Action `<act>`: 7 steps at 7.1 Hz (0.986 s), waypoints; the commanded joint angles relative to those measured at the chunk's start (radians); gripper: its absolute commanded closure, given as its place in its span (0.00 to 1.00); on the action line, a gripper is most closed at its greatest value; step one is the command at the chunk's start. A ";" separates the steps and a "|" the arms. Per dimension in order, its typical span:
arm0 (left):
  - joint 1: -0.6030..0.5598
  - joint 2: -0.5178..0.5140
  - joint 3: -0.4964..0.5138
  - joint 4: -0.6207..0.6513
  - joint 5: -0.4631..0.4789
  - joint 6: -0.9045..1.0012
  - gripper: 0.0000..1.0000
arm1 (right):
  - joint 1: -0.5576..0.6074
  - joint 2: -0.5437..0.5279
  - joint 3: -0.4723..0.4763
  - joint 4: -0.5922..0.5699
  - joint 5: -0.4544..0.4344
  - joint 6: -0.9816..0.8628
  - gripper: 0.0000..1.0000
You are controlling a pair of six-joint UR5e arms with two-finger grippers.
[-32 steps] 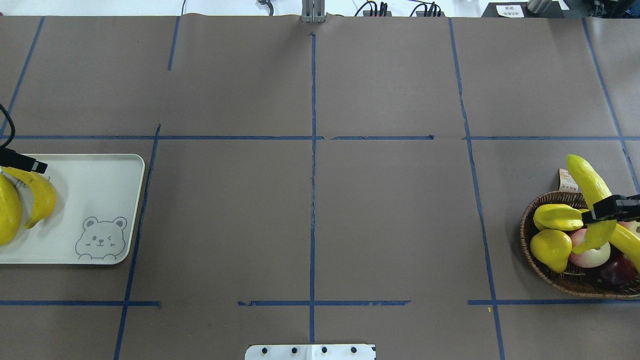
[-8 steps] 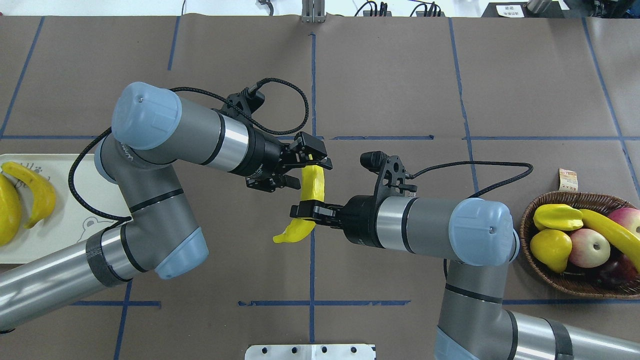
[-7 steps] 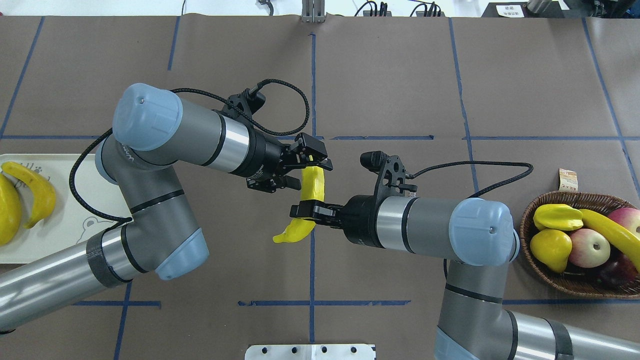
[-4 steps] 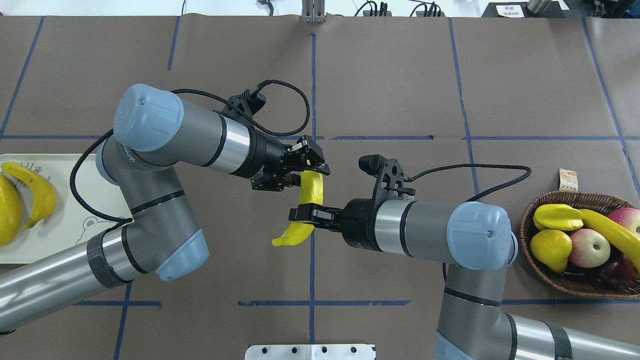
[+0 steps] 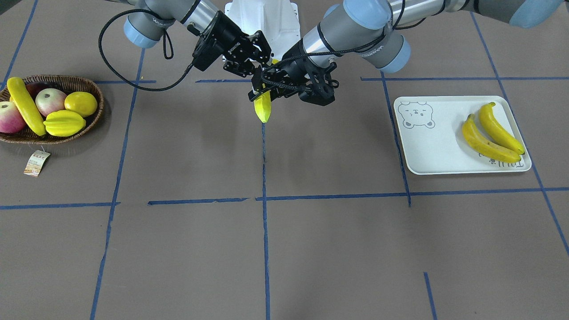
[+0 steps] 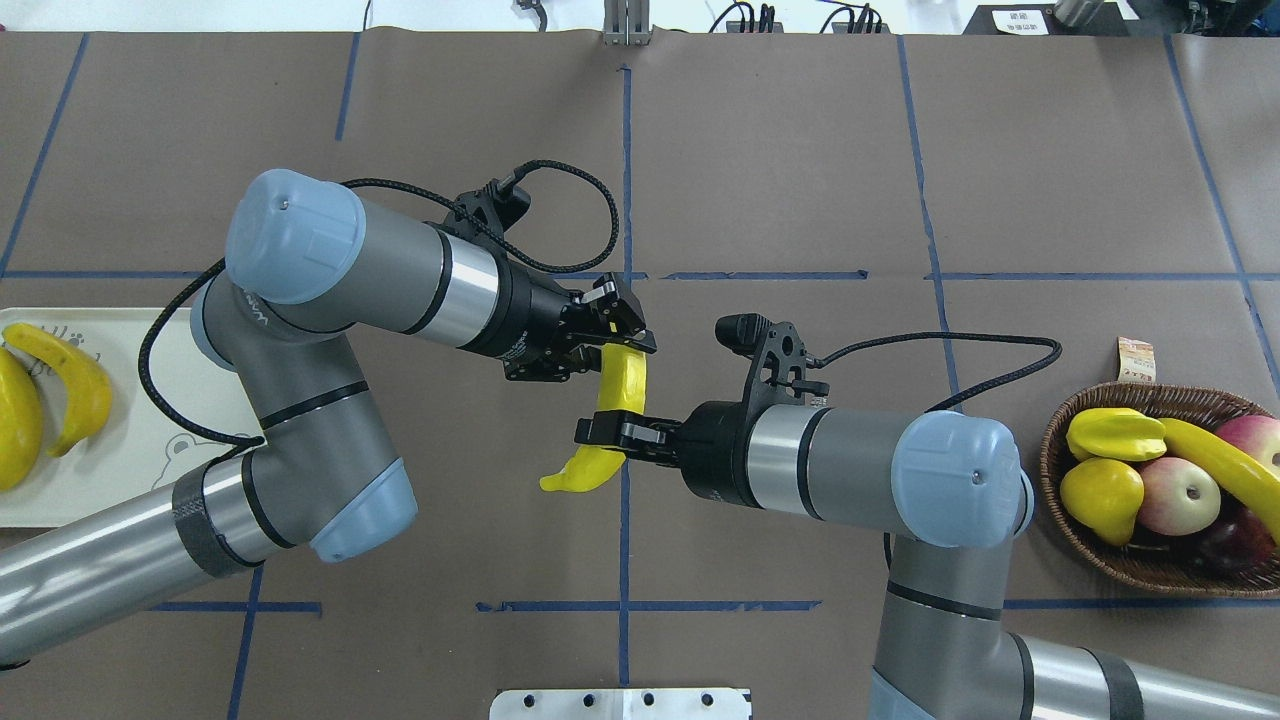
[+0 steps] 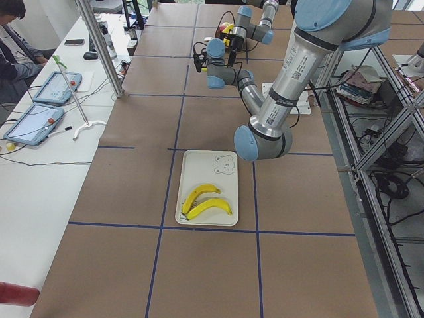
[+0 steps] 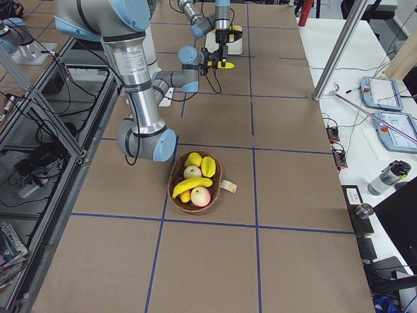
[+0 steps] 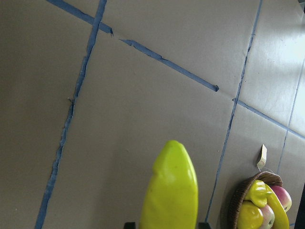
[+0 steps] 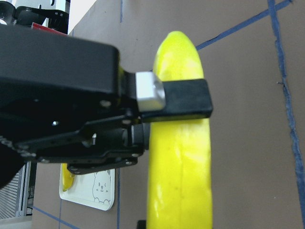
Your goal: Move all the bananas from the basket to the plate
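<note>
Overhead exterior: left gripper (image 6: 622, 340) is closing on the same banana (image 6: 621, 385) that right gripper holds, mid-air.

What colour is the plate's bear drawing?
The bear drawing is grey line-work on the off-white plate; clearest in the front-facing view.

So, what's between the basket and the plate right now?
In the overhead view, only the banana, gripped by right pincer with left pincer closing on it, above the table.

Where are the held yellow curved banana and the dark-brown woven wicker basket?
Held yellow curved banana (image 6: 622, 385): overhead exterior view, its middle.
Dark-brown woven wicker basket (image 6: 1048, 470): overhead exterior view, its left rim.
</note>
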State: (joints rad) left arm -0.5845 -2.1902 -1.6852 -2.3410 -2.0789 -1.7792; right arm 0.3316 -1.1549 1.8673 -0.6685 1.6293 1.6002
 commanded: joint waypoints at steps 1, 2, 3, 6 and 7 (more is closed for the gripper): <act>-0.001 0.006 -0.002 -0.001 -0.001 0.001 1.00 | 0.001 0.003 0.006 0.003 0.004 -0.002 0.81; -0.003 0.009 -0.002 -0.001 -0.001 0.003 1.00 | 0.001 0.001 0.004 -0.002 0.003 -0.003 0.11; -0.008 0.012 -0.004 -0.001 -0.003 0.004 1.00 | 0.004 0.001 0.004 -0.003 0.007 -0.003 0.01; -0.023 0.029 -0.011 -0.001 -0.009 0.007 1.00 | 0.027 0.003 0.004 -0.032 0.014 -0.003 0.01; -0.040 0.035 -0.011 -0.001 -0.010 0.009 1.00 | 0.030 0.003 0.006 -0.036 0.017 -0.003 0.01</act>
State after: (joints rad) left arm -0.6098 -2.1636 -1.6945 -2.3424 -2.0876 -1.7719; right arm 0.3561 -1.1526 1.8714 -0.6962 1.6428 1.5965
